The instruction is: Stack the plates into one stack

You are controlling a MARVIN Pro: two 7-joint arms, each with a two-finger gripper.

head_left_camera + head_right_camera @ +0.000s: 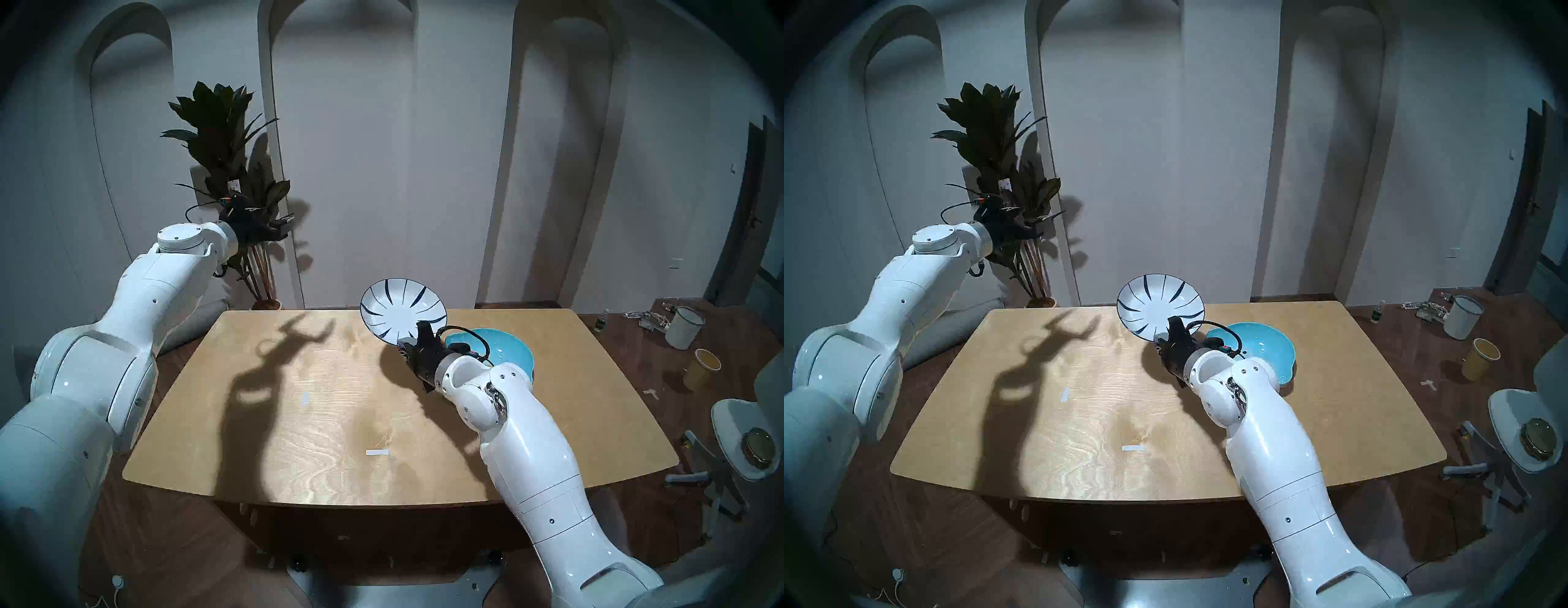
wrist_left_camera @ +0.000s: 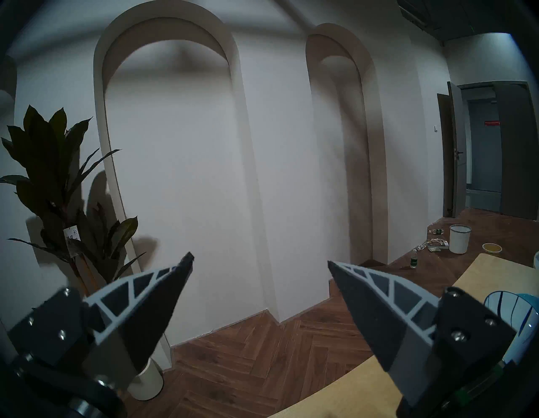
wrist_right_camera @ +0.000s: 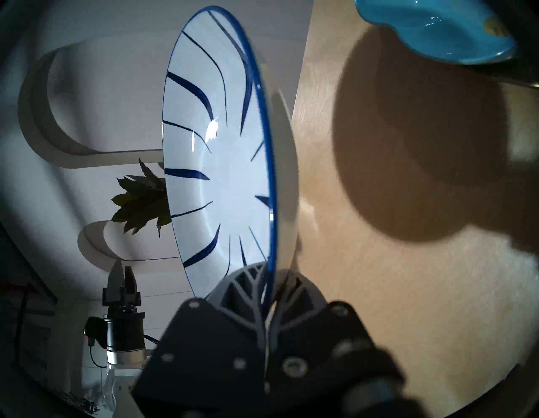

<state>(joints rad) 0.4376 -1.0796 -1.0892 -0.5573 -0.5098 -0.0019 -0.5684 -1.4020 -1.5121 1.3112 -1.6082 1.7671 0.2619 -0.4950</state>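
Above the far middle part of the wooden surface (image 1: 297, 424), our right claw (image 1: 418, 335) is clamped on the near rim of the white plate with dark-blue stripes (image 1: 401, 312), holding it clear of the wood with its far edge tipped up and its hollow turned toward our head. From the right wrist we see the two fingers (image 3: 248, 287) pressed against either face of the blue-edged rim (image 3: 272, 204), and the plate's round shadow lies on the wood beside it. Just to the right of the held plate, the turquoise plate (image 1: 505, 348) sits on the surface, partly hidden behind our right wrist; its wavy edge shows at the top of the right wrist view (image 3: 437, 43). We cannot find the gold plate on the surface in any view.

Our left claw (image 2: 259, 265) is raised over the left side, pointing level at the wall beside the potted plant (image 1: 220, 140), its fingers spread wide with nothing between them.
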